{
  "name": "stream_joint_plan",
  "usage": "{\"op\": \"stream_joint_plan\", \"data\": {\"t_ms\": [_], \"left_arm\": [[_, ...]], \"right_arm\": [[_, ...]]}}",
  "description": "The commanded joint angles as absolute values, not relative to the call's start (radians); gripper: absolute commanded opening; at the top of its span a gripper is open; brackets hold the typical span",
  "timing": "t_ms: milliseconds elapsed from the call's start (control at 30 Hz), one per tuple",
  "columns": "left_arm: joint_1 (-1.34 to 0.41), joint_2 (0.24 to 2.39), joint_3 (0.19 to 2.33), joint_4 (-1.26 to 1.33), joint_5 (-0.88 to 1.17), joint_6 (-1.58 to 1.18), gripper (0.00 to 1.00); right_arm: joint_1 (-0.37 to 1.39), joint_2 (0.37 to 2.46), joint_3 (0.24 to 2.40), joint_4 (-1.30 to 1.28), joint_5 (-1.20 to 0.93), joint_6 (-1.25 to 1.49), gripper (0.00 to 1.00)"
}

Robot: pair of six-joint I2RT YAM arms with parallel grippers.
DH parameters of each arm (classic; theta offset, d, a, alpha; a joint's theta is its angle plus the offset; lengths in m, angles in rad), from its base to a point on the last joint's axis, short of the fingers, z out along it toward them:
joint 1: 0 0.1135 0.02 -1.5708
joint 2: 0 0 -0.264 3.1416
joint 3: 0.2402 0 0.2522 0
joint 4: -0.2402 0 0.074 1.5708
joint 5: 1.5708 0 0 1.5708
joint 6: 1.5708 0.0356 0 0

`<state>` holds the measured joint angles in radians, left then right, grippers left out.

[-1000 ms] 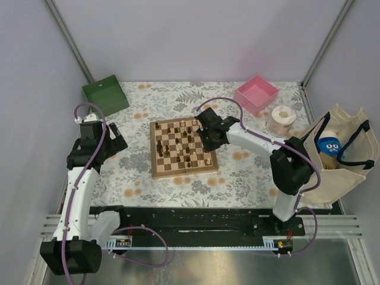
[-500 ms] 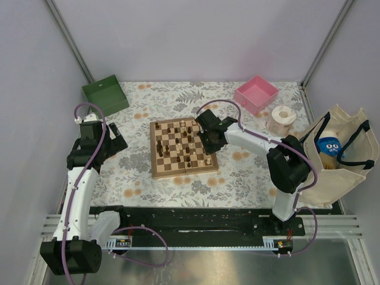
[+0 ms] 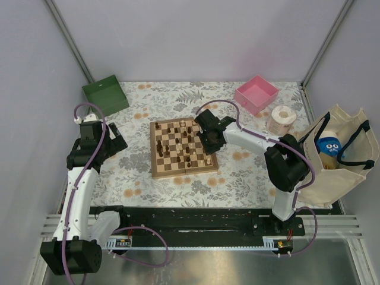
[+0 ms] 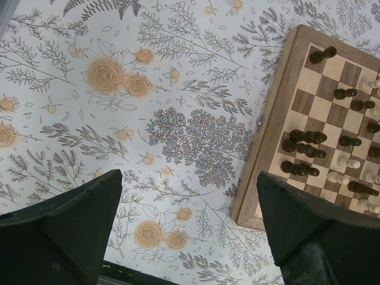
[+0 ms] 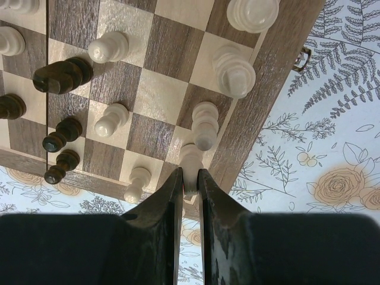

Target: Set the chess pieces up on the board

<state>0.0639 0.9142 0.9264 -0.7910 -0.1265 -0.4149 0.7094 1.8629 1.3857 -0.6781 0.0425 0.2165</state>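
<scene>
Right jaws: nearly closed, clamped on a pale chess piece (image 5: 191, 157) caught between the two dark fingers (image 5: 160, 219). The piece sits at the right-hand edge of the board (image 5: 264, 101), close to its near corner. It appears upright, long axis vertical. Left jaws: spread as wide as they go, holding nothing, above the floral counter (image 4: 89, 119) just left of the board. Other chess pieces (image 5: 108, 46), dark and pale, stand upright on the squares.

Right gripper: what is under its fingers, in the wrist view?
A cream chess piece, pinched by the right gripper at the edge of the board. Its lower end and whatever lies beneath are covered by the fingers.
</scene>
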Motion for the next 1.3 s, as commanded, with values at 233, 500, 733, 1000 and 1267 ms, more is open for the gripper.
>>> {"op": "stream_joint_plan", "data": {"t_ms": [233,500,733,1000,1267], "left_arm": [[0.072,0.916,0.927,-0.752,-0.106,-0.402,0.99],[0.072,0.913,0.927,-0.750,-0.104,-0.400,0.99],[0.074,0.911,0.927,-0.750,-0.098,-0.400,0.99],[0.077,0.910,0.927,-0.750,-0.100,-0.399,0.99],[0.078,0.916,0.927,-0.750,-0.095,-0.400,0.99]], "right_arm": [[0.706,1.885,1.414,-0.678,0.054,0.207,0.24],[0.706,1.855,1.430,-0.680,0.043,0.203,0.33],[0.706,1.799,1.459,-0.692,0.038,0.204,0.43],[0.706,1.720,1.520,-0.693,0.044,0.190,0.47],[0.706,1.847,1.739,-0.687,0.046,0.164,0.54]]}}
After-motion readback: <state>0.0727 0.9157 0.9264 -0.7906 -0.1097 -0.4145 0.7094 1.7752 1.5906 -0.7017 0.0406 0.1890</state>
